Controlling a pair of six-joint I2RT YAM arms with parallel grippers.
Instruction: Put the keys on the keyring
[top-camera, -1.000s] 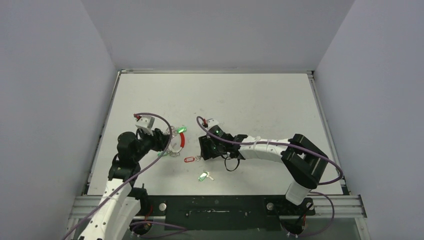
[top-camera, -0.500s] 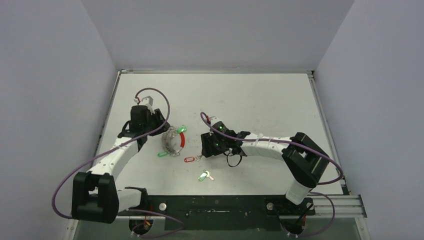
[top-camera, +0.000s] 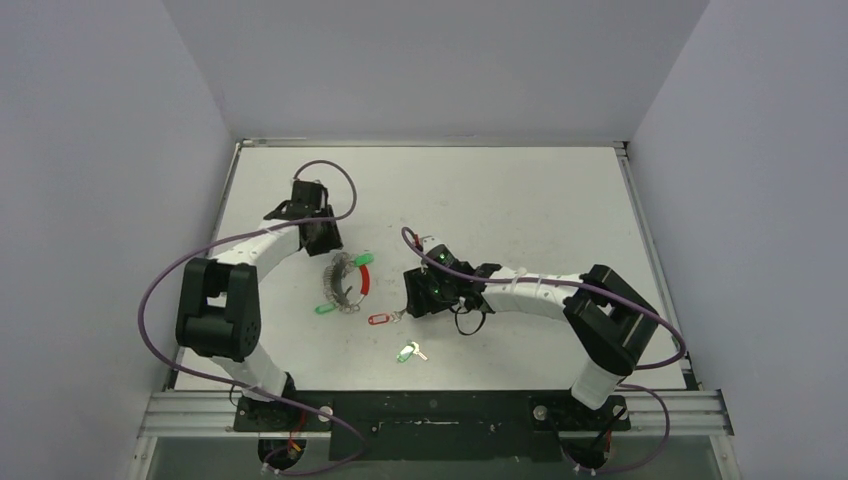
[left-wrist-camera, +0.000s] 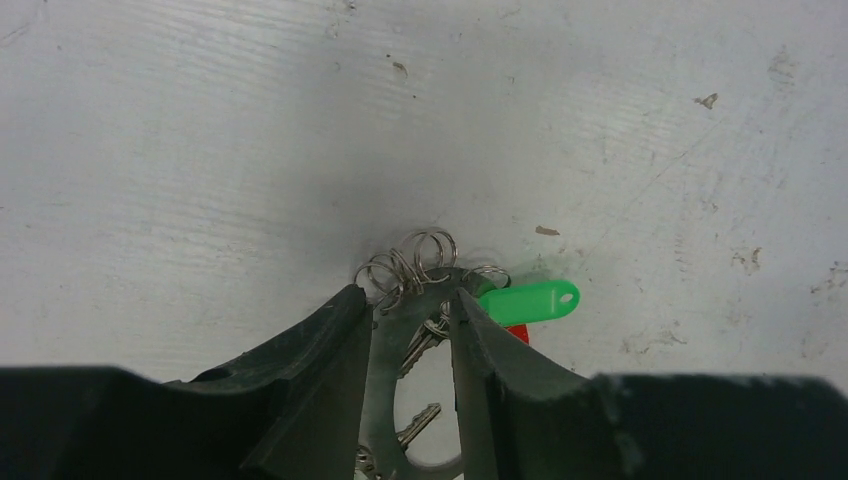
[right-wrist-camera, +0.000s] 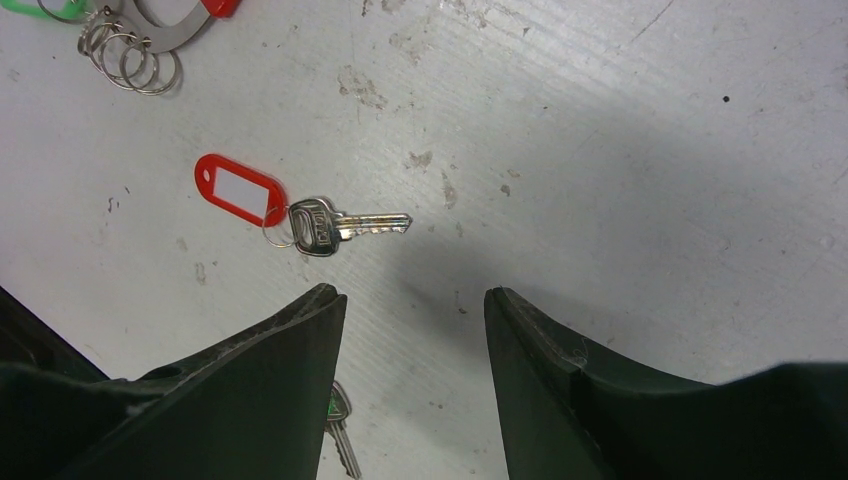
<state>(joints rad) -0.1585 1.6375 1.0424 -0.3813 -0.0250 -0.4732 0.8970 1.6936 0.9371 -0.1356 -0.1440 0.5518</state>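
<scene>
keyring (top-camera: 347, 281) flat on the surface (top-camera: 520, 190) left of centre, green-tagged keys (left-wrist-camera: 528, 302) at its rim, left jaws narrowly parted above its far-left side, not gripping it, red-tagged key (right-wrist-camera: 300, 215) loose near it, right jaws half open, empty, just beside that key

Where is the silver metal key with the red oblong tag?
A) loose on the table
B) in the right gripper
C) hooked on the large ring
A: the silver red-tagged key lies flat on the white table, ahead of the open right gripper, untouched.
</scene>
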